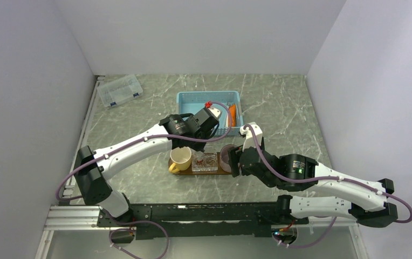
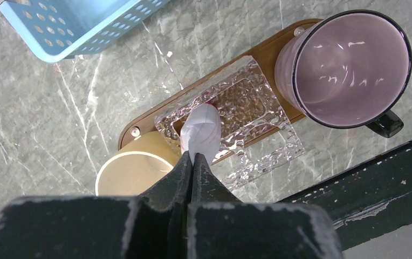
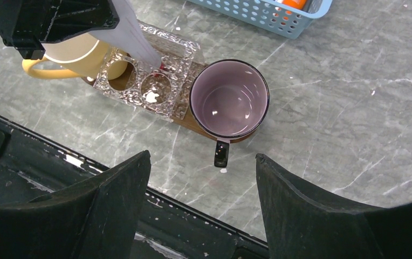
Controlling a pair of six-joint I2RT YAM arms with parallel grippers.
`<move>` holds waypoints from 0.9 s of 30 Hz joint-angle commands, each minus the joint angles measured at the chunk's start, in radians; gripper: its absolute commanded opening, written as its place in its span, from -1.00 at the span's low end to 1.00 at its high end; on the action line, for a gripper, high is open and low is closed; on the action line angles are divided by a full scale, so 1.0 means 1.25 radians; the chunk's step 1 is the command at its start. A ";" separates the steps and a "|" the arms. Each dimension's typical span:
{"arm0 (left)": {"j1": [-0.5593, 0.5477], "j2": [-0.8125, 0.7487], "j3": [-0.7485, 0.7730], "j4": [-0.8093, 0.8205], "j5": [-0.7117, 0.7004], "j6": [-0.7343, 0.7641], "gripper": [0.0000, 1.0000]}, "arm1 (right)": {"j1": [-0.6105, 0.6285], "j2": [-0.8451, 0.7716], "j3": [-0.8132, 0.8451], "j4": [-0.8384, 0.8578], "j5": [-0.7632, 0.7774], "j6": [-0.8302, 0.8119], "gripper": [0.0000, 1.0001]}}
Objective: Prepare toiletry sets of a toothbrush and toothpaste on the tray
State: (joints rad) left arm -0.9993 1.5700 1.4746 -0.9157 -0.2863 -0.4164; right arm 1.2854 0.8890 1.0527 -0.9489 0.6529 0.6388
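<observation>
My left gripper point(image 2: 193, 156) is clamped shut on the white tube point(image 2: 201, 129). From the left wrist I look almost straight down its length, so it shows only as a short white stub just past my fingertips. The right wrist view shows its real line: a long flat strip slanting from my left fingers down to the clear holder point(image 3: 182, 51). Its lower end is at the holder's top, but I cannot tell whether it is inside an opening. The holder sits on the tray point(image 2: 271, 46) just below my left hand, between the yellow mug point(image 2: 134, 172) and the purple mug point(image 3: 229, 100).

My right gripper point(image 3: 203, 162) stands wide open and holds nothing, with the purple mug just ahead of it.

The top view shows the orange tube point(image 1: 232, 112) lying in the blue basket point(image 1: 193, 100) beyond my left hand. Any print on it is too small to read.
</observation>
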 commanded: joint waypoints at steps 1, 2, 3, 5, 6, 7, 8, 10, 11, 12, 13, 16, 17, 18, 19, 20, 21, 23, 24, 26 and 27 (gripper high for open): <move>-0.006 0.002 -0.001 -0.001 -0.007 -0.012 -0.89 | 0.001 -0.007 -0.005 0.027 0.005 0.001 0.48; -0.006 0.003 -0.001 -0.002 -0.007 -0.013 -0.83 | 0.001 -0.006 -0.005 0.028 0.005 0.002 0.48; -0.006 0.003 -0.001 -0.002 -0.008 -0.013 -0.80 | 0.001 -0.007 -0.006 0.028 0.005 0.002 0.48; -0.006 0.002 -0.002 -0.002 -0.007 -0.012 -0.75 | 0.001 -0.007 -0.006 0.028 0.007 0.002 0.48; -0.006 0.003 -0.002 -0.002 -0.007 -0.012 -0.73 | 0.002 -0.007 -0.004 0.027 0.007 0.002 0.48; -0.007 0.002 -0.001 -0.002 -0.006 -0.012 -0.73 | 0.002 -0.008 -0.005 0.027 0.007 0.001 0.48; -0.007 0.003 0.000 -0.002 -0.005 -0.013 -0.73 | 0.002 -0.008 -0.005 0.027 0.007 0.000 0.48; -0.007 0.003 0.002 -0.002 -0.004 -0.012 -0.68 | 0.002 -0.007 -0.005 0.027 0.008 0.002 0.48; -0.007 0.002 0.003 -0.002 -0.002 -0.013 -0.66 | 0.001 -0.006 -0.005 0.027 0.008 0.001 0.49; -0.007 0.003 0.005 -0.002 -0.001 -0.012 -0.63 | 0.001 -0.005 -0.004 0.028 0.008 0.000 0.49; -0.007 0.003 0.007 -0.002 0.000 -0.011 -0.60 | 0.002 -0.005 -0.004 0.027 0.008 0.002 0.48; -0.008 0.003 0.014 -0.002 0.003 -0.008 -0.51 | 0.001 -0.005 -0.005 0.025 0.009 0.003 0.49; -0.008 0.003 0.016 -0.003 0.004 -0.008 -0.49 | 0.001 -0.004 -0.005 0.025 0.010 0.004 0.49; -0.008 0.001 0.019 -0.004 0.002 -0.007 -0.47 | 0.002 -0.004 -0.006 0.025 0.010 0.005 0.49; -0.008 0.001 0.023 -0.007 0.004 -0.006 -0.43 | 0.002 -0.004 -0.007 0.026 0.009 0.006 0.49; -0.008 0.000 0.028 -0.008 0.004 -0.005 -0.38 | 0.001 -0.005 -0.007 0.027 0.009 0.005 0.49; -0.008 0.000 0.033 -0.011 0.004 -0.003 -0.34 | 0.002 -0.005 -0.006 0.028 0.009 0.004 0.49; -0.008 -0.002 0.050 -0.016 0.009 0.002 -0.29 | 0.002 -0.004 -0.003 0.029 0.012 0.003 0.50; -0.009 -0.002 0.062 -0.019 0.008 0.005 -0.25 | 0.001 -0.003 0.002 0.029 0.015 0.001 0.50; -0.008 -0.004 0.093 -0.026 0.003 0.015 -0.12 | 0.002 0.004 0.013 0.025 0.022 0.001 0.50; -0.009 -0.005 0.105 -0.027 0.000 0.020 -0.02 | 0.001 0.008 0.017 0.025 0.024 -0.002 0.50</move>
State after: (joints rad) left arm -1.0031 1.5757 1.5093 -0.9455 -0.2825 -0.4084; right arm 1.2854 0.8902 1.0496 -0.9485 0.6544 0.6392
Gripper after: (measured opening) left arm 0.413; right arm 0.748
